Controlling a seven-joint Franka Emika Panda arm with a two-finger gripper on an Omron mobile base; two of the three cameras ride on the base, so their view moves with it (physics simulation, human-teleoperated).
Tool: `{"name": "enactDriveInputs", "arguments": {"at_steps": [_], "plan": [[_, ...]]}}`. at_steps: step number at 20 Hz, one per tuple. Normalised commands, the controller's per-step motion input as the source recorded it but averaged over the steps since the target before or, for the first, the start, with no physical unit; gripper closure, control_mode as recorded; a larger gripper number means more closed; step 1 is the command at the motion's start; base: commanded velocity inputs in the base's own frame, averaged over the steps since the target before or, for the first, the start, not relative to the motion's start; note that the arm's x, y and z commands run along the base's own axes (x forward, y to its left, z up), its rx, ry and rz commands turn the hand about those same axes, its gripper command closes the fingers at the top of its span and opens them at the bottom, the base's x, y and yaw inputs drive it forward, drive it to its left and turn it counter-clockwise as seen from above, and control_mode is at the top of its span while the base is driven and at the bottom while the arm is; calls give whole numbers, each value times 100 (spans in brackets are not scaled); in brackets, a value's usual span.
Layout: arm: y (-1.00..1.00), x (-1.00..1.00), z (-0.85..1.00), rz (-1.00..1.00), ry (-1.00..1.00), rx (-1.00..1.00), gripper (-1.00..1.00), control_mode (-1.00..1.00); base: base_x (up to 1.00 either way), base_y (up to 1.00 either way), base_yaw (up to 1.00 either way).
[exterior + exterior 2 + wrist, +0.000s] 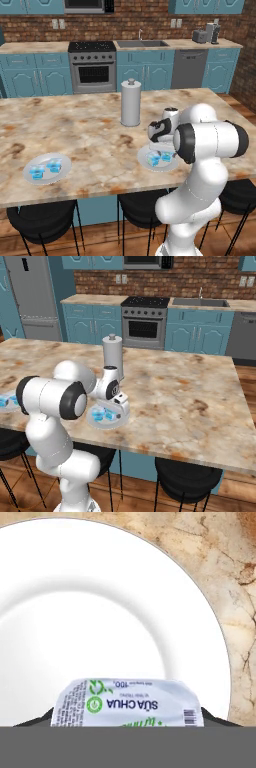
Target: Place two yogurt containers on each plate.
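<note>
The yogurt cup sits directly between my fingers, near the middle of the plate beside the paper towel roll; whether I have released it I cannot tell. I count four cups and two plates: two cups on this plate, two on the far plate.

**Three cameras, one marble island**

Your two base views look forward and down from behind the arm, left and right, at middling range. Both share the tan marble bench, the tall grey paper-towel cylinder and the round white plate. Your hand view looks straight down, very close over that plate.
</note>
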Motion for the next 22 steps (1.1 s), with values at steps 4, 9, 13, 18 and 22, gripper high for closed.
{"name": "enactDriveInputs", "arguments": {"at_steps": [4,9,13,18,22], "plan": [[0,0,1,0,0,0,-100,-100,0,0,0],[0,-4,20,0,0,0,-100,-100,0,0,0],[-5,-16,49,0,-1,2,-100,-100,0,0,0],[-7,-22,58,-1,-4,3,-100,-100,0,0,0],[0,-78,57,0,-14,15,-100,-100,0,0,0]]}}
